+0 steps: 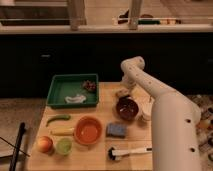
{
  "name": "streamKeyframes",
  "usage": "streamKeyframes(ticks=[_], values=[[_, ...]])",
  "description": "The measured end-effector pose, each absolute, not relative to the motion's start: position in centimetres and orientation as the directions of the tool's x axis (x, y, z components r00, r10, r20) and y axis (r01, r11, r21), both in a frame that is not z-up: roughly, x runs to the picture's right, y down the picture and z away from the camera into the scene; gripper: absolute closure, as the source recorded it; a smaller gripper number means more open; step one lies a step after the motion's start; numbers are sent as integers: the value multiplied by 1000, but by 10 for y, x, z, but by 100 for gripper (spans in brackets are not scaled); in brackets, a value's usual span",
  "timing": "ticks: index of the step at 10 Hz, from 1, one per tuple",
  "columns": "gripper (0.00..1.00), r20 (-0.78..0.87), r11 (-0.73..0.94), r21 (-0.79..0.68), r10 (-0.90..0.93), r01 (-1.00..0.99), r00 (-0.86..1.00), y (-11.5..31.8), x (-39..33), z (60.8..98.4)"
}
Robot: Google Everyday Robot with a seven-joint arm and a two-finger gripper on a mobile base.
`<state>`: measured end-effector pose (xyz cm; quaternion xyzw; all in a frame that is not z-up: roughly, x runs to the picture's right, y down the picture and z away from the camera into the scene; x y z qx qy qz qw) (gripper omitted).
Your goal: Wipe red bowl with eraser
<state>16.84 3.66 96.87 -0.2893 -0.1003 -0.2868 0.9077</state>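
Note:
An orange-red bowl (88,130) stands on the wooden table (100,155), front centre. A dark maroon bowl (127,108) stands to its right, further back. A small tan block, the eraser (122,93), lies just behind the maroon bowl. My white arm reaches in from the lower right, bends at the back and comes down, so my gripper (123,89) is right over the eraser. The arm hides the contact between gripper and eraser.
A green tray (57,88) with a white cloth and a dark item sits back left. A blue-grey sponge (116,130), a white-handled black brush (128,151), a green pepper (58,119), a banana (62,131), an apple (45,144), a green cup (64,145) and a small white cup (145,117) lie around the bowls.

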Motion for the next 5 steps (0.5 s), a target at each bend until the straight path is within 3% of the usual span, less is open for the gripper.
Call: streamKeyframes(ticks=[5], values=[[70,370,660,-471,-455,585,810,53,176,980]])
